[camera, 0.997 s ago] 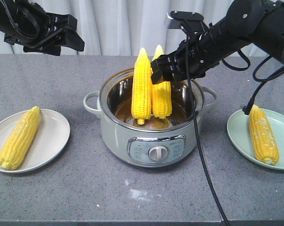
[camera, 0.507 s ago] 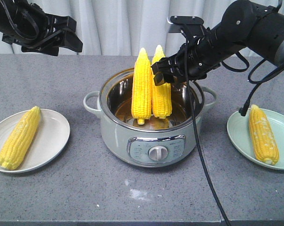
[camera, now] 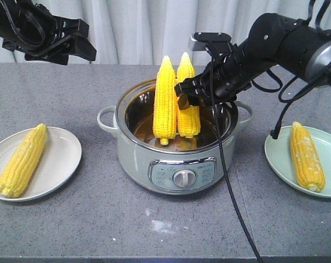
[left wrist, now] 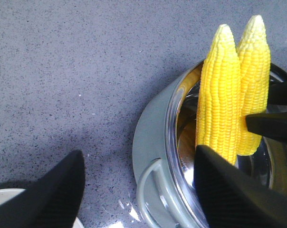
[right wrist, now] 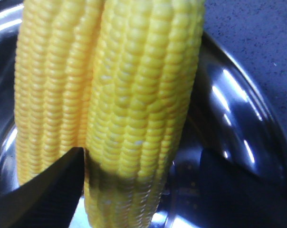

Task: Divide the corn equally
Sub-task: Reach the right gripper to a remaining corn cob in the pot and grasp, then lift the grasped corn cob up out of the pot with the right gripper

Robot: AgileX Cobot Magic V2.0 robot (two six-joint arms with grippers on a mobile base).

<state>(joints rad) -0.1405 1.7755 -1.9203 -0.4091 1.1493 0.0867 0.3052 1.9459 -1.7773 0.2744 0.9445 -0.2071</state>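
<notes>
Two corn cobs stand upright, side by side, in the grey-green electric pot (camera: 133, 143): the left cob (camera: 165, 98) and the right cob (camera: 188, 112). My right gripper (camera: 190, 92) is open and straddles the right cob (right wrist: 143, 95); its left finger (right wrist: 48, 190) is against the kernels, while a gap shows at the other finger. My left gripper (camera: 72, 46) hangs open and holds nothing, high above the table's back left. A third cob (camera: 23, 160) lies on the white plate (camera: 64, 164), and another cob (camera: 307, 156) lies on the green plate (camera: 278, 156).
The pot has side handles (camera: 104, 121) and a control knob (camera: 183, 178) on its front. The right arm's black cable (camera: 231, 192) drapes down past the pot's right side to the table's front edge. A white smear (camera: 163, 224) marks the table in front. Curtains hang behind.
My right gripper has shifted a little left and down, closing in around the right upright cob. The left arm and all the cobs have stayed where they were.
</notes>
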